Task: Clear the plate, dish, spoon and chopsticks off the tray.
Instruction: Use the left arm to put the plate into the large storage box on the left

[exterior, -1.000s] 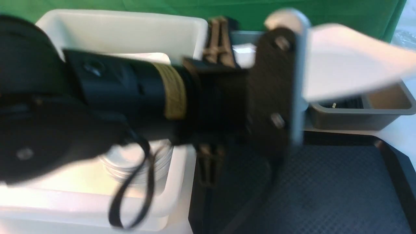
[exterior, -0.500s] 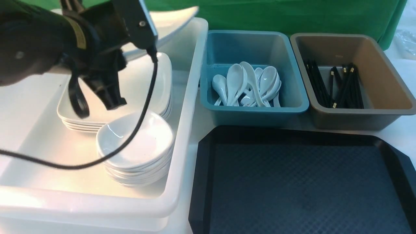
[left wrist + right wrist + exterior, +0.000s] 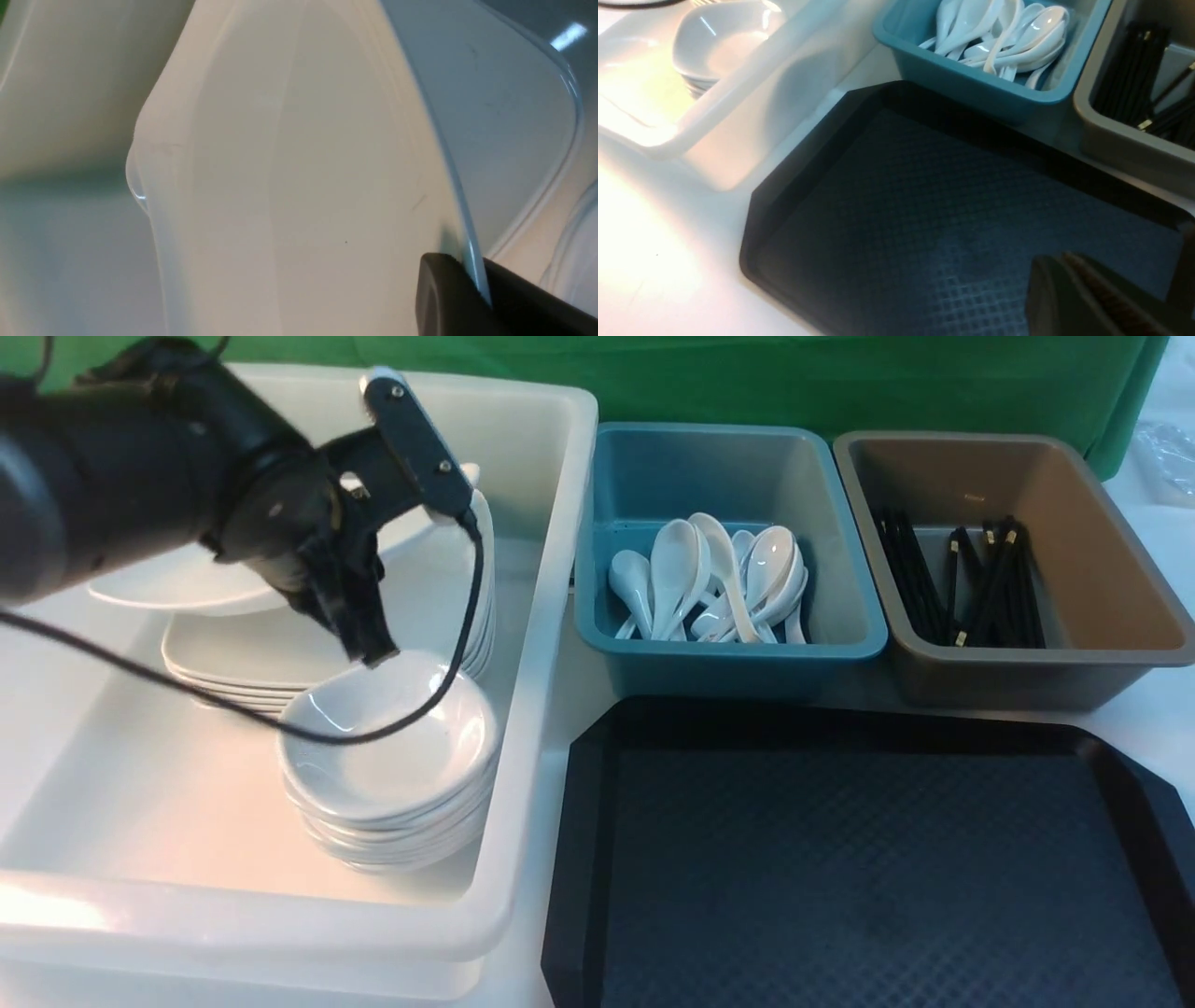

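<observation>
Left fingers [image 3: 439, 289]: closed on the plate's rim, one finger on each face of it.
Plate [image 3: 149, 586]: held by the left fingers, tilted, reaching away from them over the plate stack; it is off the tray.
Plate stack [image 3: 233, 663]: just under the held plate, inside the white bin [image 3: 551, 616].
Dishes [image 3: 387, 756]: stacked in the same bin, just below the left fingers, beside the plate stack.
Spoons [image 3: 719, 579]: heaped in the teal bin [image 3: 728, 658], well to the right of the left fingers.
Chopsticks [image 3: 962, 588]: lying in the brown bin [image 3: 1027, 681], farther right.
Tray [image 3: 840, 859]: well apart from the left fingers, directly under the right ones.
Right fingers [image 3: 1045, 298]: pressed together, gripping nothing, above the tray floor.
</observation>
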You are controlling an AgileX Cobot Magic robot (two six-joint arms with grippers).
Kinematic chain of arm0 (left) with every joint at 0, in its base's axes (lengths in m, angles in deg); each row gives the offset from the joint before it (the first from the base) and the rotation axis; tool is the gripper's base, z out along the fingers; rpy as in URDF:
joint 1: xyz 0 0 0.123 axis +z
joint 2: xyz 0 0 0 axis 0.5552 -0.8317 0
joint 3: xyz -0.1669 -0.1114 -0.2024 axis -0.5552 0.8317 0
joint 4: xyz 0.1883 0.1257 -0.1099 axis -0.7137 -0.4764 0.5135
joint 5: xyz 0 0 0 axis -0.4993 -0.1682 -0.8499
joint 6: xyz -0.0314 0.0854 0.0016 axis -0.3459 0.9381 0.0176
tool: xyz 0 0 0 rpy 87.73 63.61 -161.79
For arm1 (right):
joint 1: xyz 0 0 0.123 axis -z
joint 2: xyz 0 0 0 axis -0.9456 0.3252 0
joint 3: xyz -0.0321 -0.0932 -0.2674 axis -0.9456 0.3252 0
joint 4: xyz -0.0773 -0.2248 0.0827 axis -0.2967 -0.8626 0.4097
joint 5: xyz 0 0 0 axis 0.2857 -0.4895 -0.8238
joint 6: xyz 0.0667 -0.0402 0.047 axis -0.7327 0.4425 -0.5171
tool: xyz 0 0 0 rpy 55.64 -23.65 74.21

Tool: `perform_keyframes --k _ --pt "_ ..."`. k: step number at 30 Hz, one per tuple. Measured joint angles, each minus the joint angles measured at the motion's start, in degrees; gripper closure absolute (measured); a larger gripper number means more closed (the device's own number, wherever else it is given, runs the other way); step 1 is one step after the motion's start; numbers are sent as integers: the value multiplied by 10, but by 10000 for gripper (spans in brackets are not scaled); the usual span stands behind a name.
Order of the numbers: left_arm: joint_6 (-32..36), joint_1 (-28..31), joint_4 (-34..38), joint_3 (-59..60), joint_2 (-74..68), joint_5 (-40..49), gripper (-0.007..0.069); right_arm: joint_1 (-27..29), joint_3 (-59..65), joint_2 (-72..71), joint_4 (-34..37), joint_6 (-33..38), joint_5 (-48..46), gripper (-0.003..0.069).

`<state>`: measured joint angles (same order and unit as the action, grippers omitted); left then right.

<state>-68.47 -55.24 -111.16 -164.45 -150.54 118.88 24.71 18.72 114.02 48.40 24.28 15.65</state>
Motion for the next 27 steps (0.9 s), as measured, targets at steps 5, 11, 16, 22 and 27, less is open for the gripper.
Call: perform_keyframes --k 5,11,16,22,27 --pt "-31 0 27 -62 -37 57 599 0 0 0 12 8 -1 623" --pt "-87 0 50 -89 -54 63 594 0 0 0 15 10 -11 622" --pt "-118 -1 60 -93 -69 64 566 0 0 0 28 12 -14 622" --pt "-135 -2 105 -93 -87 53 463 0 0 0 63 28 -15 622" --pt "-136 -2 126 -93 -87 1 365 0 0 0 86 37 -17 620"
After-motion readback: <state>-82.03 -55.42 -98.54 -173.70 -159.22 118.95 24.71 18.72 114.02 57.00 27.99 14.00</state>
